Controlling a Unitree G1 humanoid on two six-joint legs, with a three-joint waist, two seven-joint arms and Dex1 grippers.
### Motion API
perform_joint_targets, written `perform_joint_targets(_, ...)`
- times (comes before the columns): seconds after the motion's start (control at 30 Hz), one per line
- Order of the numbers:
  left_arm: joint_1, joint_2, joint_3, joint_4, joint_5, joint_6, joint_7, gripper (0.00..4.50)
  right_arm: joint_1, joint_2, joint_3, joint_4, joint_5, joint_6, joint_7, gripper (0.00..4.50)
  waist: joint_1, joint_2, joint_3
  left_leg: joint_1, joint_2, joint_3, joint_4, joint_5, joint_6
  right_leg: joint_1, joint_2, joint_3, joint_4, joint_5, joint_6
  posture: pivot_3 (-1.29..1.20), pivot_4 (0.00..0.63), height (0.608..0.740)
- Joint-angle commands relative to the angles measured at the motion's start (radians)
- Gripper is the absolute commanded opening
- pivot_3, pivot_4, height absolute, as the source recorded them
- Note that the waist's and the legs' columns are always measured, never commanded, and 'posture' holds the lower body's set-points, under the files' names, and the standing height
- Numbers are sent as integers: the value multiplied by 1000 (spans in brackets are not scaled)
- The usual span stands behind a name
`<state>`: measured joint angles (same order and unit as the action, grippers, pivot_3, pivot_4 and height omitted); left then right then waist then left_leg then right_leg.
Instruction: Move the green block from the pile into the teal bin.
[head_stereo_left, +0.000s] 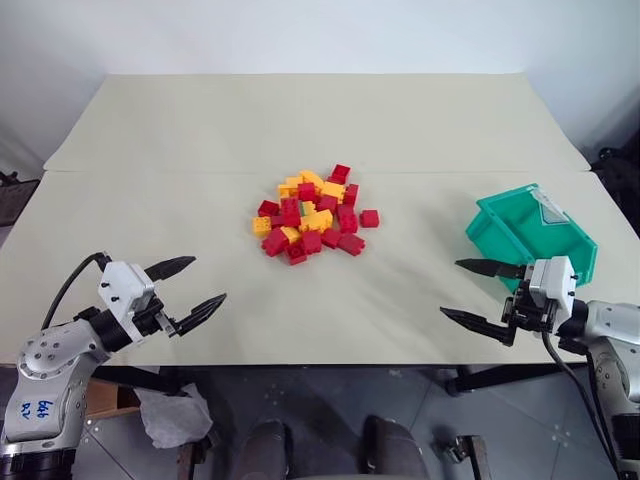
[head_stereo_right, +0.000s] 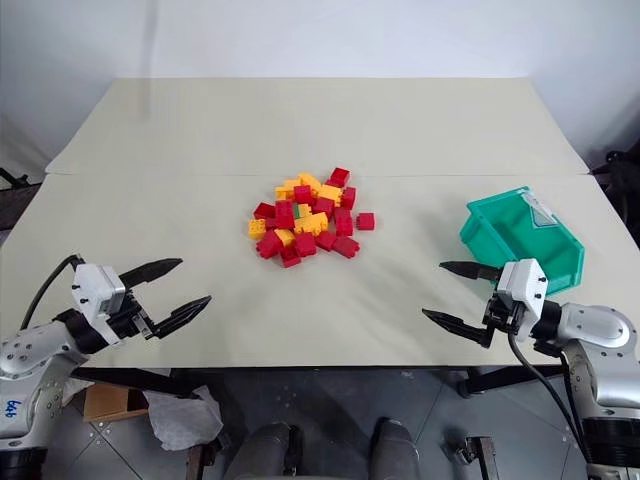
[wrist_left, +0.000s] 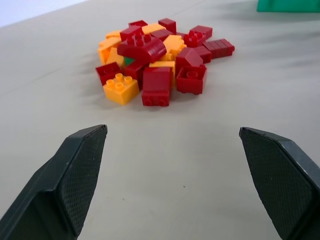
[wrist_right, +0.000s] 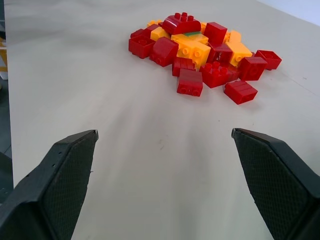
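Left gripper (head_stereo_left: 192, 290) and right gripper (head_stereo_left: 478, 292) hover at the counter's (head_stereo_left: 300, 120) near edge, fingers (wrist_left: 75, 175) spread wide, nothing held, both aimed inward at the pile (head_stereo_left: 312, 215). Pile sits mid-counter, red and yellow bricks; green block (wrist_left: 129, 61) is a sliver buried under a red brick near its middle. Teal bin (head_stereo_left: 528, 232) just beyond the right gripper.

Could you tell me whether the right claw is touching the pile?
Apart. In the left eye view the right claw hangs open near the teal bin, with bare table between it and the pile.
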<state>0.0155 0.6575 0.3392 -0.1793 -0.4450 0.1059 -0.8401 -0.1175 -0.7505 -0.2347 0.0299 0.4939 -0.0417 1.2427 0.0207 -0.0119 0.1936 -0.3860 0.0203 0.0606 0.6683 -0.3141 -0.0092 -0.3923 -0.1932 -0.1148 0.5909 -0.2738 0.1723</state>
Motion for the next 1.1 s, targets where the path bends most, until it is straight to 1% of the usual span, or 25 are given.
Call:
perform_joint_targets(0.03, 0, 10, 11, -20, -3, 3, 8, 4500, 9, 1, -12, -13, 8, -12, 2, 4478, 0, 0, 0, 0, 0, 0, 0, 0, 0, 0, 0, 0, 0, 0, 0, 0, 150, 740)
perform_joint_targets(0.13, 0, 1, 24, -28, -37, 37, 13, 4500, 9, 9, -11, -16, 12, -9, -3, 4478, 0, 0, 0, 0, 0, 0, 0, 0, 0, 0, 0, 0, 0, 0, 0, 0, 150, 740)
perform_joint_targets(0.23, 27, -12, 58, -22, -65, 51, 20, 4500, -5, 44, 5, -39, 24, 2, -27, 4478, -1, 0, 0, 0, 0, 0, 0, 0, 0, 0, 0, 0, 0, 0, 0, 0, 150, 740)
perform_joint_targets(0.37, 99, -90, 140, 24, -47, 6, 111, 4500, -71, 137, 46, -115, 53, 51, -116, 4478, -23, 0, 0, 1, 1, 0, -1, 0, 0, 0, 1, 0, 0, 0, 0, 0, 150, 740)
perform_joint_targets(0.47, 154, -125, 179, 44, -35, -28, 140, 4500, -116, 178, 47, -149, 71, 86, -177, 4478, -24, 0, 0, 1, 2, 0, -1, 0, -1, -1, 1, 0, 1, 0, 0, 0, 150, 740)
perform_joint_targets(0.53, 187, -146, 202, 55, -41, -42, 157, 4500, -142, 187, 47, -163, 80, 105, -202, 4478, -21, 0, 0, 1, 2, 0, 0, 0, -1, -1, 1, 0, 1, 0, 0, 0, 150, 740)
perform_joint_targets(0.63, 203, -160, 216, 43, -52, 5, 211, 4500, -152, 176, 59, -168, 62, 99, -192, 4478, -9, -1, -1, 0, 2, 0, 0, 0, -1, 0, 1, 0, 1, 0, -1, 0, 150, 740)
perform_joint_targets(0.73, 197, -153, 199, 19, -48, -1, 203, 4500, -149, 168, 60, -160, 54, 95, -183, 4478, -1, -1, -1, 0, 2, 0, 0, -1, -1, 0, 1, 0, 0, 0, -1, 0, 150, 740)
perform_joint_targets(0.77, 175, -139, 181, -11, -62, 18, 192, 4500, -140, 158, 58, -156, 50, 96, -173, 4478, -1, -1, -1, 0, 2, 0, 0, -1, -1, 0, 1, 0, 0, 1, -1, 0, 150, 740)
perform_joint_targets(0.87, 101, -107, 142, -44, -18, -1, 204, 4500, -118, 135, 54, -149, 45, 94, -152, 4478, 8, -2, -1, 0, 2, 0, 1, -1, -1, -1, 1, -1, 1, 1, -1, 0, 150, 740)
perform_joint_targets(0.9, 81, -89, 125, -53, -34, 16, 178, 4500, -113, 129, 50, -146, 42, 93, -150, 4478, 6, -2, -1, 0, 2, 0, 1, -1, -1, -1, 1, -1, 1, 1, -1, 0, 150, 740)
perform_joint_targets(0.97, 1, -23, 62, -74, -68, 83, 103, 4110, -99, 116, 38, -131, 39, 91, -141, 4500, 2, -2, -1, 0, 2, 1, 0, -1, -1, -1, 1, 0, 1, 1, -1, 0, 150, 740)
perform_joint_targets(1.0, -53, 12, 26, -72, -61, 98, 73, 3924, -94, 108, 34, -124, 35, 85, -137, 4500, 3, -2, -1, 0, 2, 1, 0, -1, -1, -1, 2, 0, 1, 1, -1, 0, 150, 740)
perform_joint_targets(1.1, -175, 64, -43, -48, -87, 141, -10, 3030, -87, 102, 22, -119, 31, 72, -145, 4500, 1, -2, -1, 0, 3, 1, 0, -1, -1, -1, 3, 0, 0, 1, -2, 0, 150, 740)
